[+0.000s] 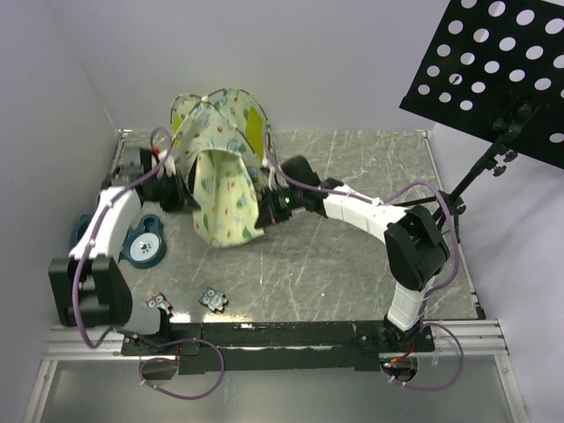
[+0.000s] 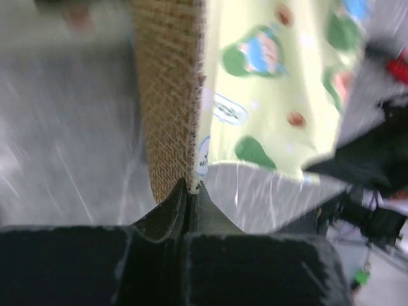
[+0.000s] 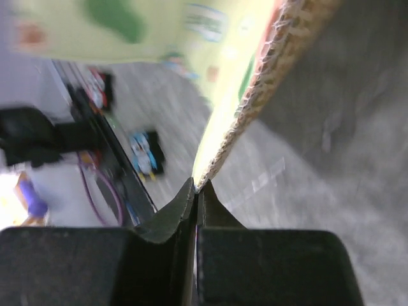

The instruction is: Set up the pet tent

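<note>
The pet tent (image 1: 231,116) stands as a dome at the back of the table, cream-green avocado print with a lime-yellow panel. In front of it hangs a flat mat (image 1: 225,198) of like print with a tan woven back, lifted off the table and sagging between both grippers. My left gripper (image 1: 188,189) is shut on the mat's left edge, as the left wrist view (image 2: 191,185) shows, with the mat (image 2: 268,95) above its tips. My right gripper (image 1: 266,208) is shut on the mat's right edge, as the right wrist view (image 3: 196,185) shows, with the mat (image 3: 280,57) above its tips.
A teal round toy (image 1: 144,244) lies at the left by my left arm. Two small owl-print items (image 1: 159,304) (image 1: 212,298) lie near the front edge. A black perforated stand (image 1: 493,62) overhangs the right back corner. White walls close in the left and back.
</note>
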### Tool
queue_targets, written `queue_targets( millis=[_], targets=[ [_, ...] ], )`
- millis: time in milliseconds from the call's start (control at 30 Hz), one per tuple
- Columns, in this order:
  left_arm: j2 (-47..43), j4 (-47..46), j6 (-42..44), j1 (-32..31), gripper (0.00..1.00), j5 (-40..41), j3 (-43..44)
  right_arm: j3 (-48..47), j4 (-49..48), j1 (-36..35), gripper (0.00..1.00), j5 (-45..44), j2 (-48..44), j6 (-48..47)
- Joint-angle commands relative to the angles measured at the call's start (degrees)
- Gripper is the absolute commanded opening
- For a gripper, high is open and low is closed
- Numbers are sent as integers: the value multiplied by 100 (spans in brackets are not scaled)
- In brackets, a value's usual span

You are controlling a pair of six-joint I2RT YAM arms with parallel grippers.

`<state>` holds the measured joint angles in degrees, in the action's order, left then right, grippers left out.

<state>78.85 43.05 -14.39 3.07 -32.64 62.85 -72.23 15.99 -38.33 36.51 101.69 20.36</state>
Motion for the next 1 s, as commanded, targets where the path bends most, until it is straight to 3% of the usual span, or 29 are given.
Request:
queue_targets(
  millis=[0, 233, 400, 467, 533, 567, 667, 767, 967],
  targets=[
    [892, -982, -275, -17, 1, 205, 1307, -1204, -607, 18, 0, -433, 43, 188],
    [2283, -1202, -617, -26, 1, 680, 2538, -2830, -35, 194, 0, -1532, 1115, 389],
    [2338, -1132, -513, 18, 1, 488, 2733, -2702, -122, 369, 4, -1332, 1030, 495],
    [2031, -1368, -398, 36, 13, 181, 2374, -2333, -262, 422, 12, -1357, 783, 487],
    [1653, -1902, -432, 36, 37, -101, 1839, -2130, -525, 414, 13, -1479, 660, 486],
    [1469, -2210, -502, 36, 54, -206, 1584, -2129, -605, 422, 26, -1463, 668, 521],
    [1081, -2022, 4, 62, 73, -173, 1528, -2375, -124, 545, 53, -1174, 634, 268],
    [660, -1292, 533, 123, 79, 284, 1512, -1745, 193, 677, 72, -1050, -24, 4],
    [-289, -446, 377, 211, 76, 759, 467, -636, 379, 564, 72, -1093, -905, -252]
  ],
)
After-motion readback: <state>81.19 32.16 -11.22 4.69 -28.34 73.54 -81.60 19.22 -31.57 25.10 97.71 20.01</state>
